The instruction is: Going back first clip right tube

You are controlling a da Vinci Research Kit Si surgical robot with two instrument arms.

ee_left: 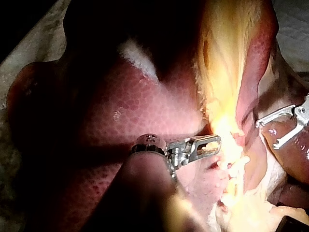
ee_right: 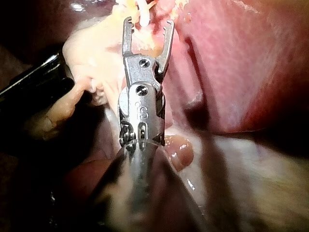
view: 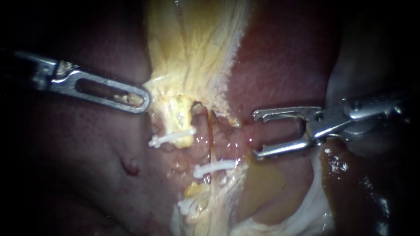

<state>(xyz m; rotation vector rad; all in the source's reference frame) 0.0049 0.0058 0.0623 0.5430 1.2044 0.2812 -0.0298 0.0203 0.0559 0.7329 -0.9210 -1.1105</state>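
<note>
Shiny metal right instrument (view: pixel 257 134), white plastic clips (view: pixel 214 167) — matt; liver (view: pixel 284 57) wet, glossy

My left tool (view: pixel 139 99) lay on the left, its tip against the edge of the tissue band (view: pixel 192 48) that ran far to near down the middle, over the liver (view: pixel 78 166). Across the tubes (view: pixel 211 140) sat the far clip (view: pixel 173 138), the middle clip (view: pixel 214 168) right of it, and the near clip (view: pixel 188 205). My right tool (view: pixel 257 134) stood right of them, jaws apart.
</note>
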